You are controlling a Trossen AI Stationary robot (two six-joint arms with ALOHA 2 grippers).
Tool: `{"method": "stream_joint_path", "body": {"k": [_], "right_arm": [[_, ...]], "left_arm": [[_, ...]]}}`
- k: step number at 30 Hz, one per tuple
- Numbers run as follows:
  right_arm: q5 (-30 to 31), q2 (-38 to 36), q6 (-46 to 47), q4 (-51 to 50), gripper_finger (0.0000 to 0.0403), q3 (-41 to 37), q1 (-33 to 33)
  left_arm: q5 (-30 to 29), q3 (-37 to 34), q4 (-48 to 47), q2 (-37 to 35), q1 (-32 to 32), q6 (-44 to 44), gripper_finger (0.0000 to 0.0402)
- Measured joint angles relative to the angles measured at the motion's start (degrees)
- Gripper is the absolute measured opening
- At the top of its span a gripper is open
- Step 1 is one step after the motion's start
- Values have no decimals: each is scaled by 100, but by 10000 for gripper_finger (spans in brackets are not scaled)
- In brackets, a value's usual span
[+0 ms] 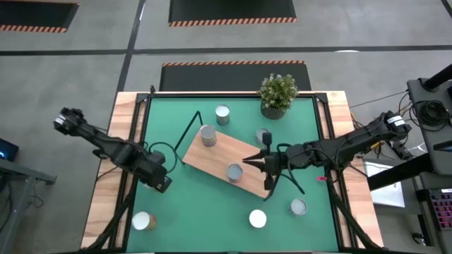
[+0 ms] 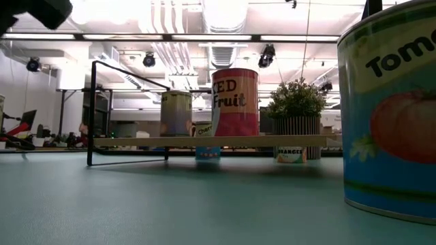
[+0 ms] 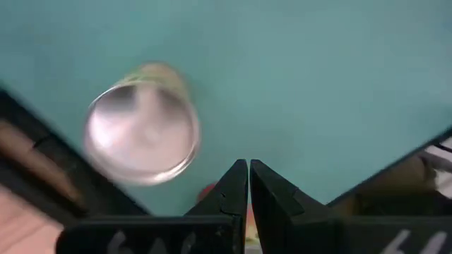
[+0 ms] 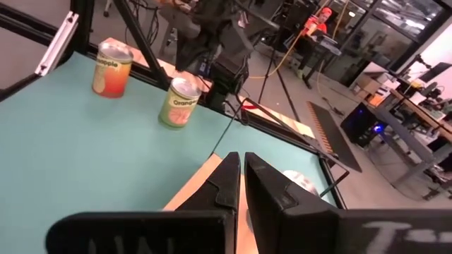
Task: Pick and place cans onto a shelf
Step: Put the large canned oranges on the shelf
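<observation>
The shelf (image 1: 224,159), a light-wood board with black wire loops at its ends, stands slantwise mid-mat; the low view (image 2: 218,141) shows it raised above the mat. Two cans stand on it (image 1: 207,134) (image 1: 234,171). Loose cans stand on the mat at the far side (image 1: 222,113), beside the plant (image 1: 263,135) and near the front edge (image 1: 144,221) (image 1: 258,219) (image 1: 299,207). My left gripper (image 1: 162,183) is shut and empty, above the mat left of the shelf; a silvery-topped can (image 3: 141,130) lies below and ahead of it. My right gripper (image 1: 248,160) is shut and empty over the shelf's right end (image 4: 201,194).
A potted green plant (image 1: 277,94) stands at the mat's far edge. A large tomato can (image 2: 388,116) stands close to the low camera. Two more cans (image 4: 113,68) (image 4: 179,102) show on the mat beyond my right gripper. Wooden table strips and black rails border the mat (image 1: 134,141).
</observation>
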Motion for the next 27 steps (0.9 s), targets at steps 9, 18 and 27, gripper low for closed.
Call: {"method": "stream_joint_path", "body": {"k": [9,18,27], "right_arm": [[1,-2,-150,1,12,-4,0],[1,-2,-203,0,13,-4,0],[1,-2,-218,-16,13,-7,0]], "left_arm": [[-848,652,-1443,565,-592,-732,0],[-781,267,-1133,598,-678,-1112,44],[-846,191,-1108,601,-692,-1369,220]]}}
